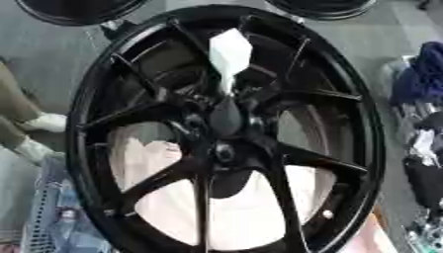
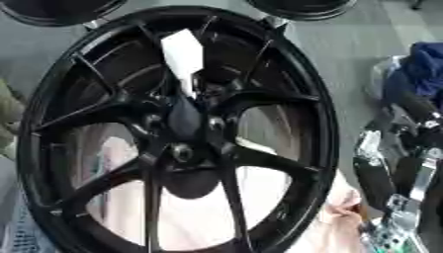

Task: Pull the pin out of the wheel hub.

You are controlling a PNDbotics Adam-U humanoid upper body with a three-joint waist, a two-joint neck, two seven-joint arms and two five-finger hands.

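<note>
A large black wheel hub (image 1: 86,148) with thin spokes fills both views, tilted toward me. A white tapered piece (image 1: 229,52), which looks like the pin, sticks out just above the hub's centre, its narrow end pointing down into the spokes. Under it a dark rounded part (image 1: 225,118) covers the middle, with the centre bore (image 2: 182,153) below. Black and silver parts of my right arm (image 2: 394,197) show at the lower right, apart from the pin; the hand itself is not clear. My left hand appears in neither view.
Two more black wheels (image 1: 78,10) (image 1: 320,7) lie at the top edge. A blue cloth (image 2: 428,64) lies at the right. A pink cloth is at the rim's lower right. Pale shoes (image 1: 43,121) show at the left.
</note>
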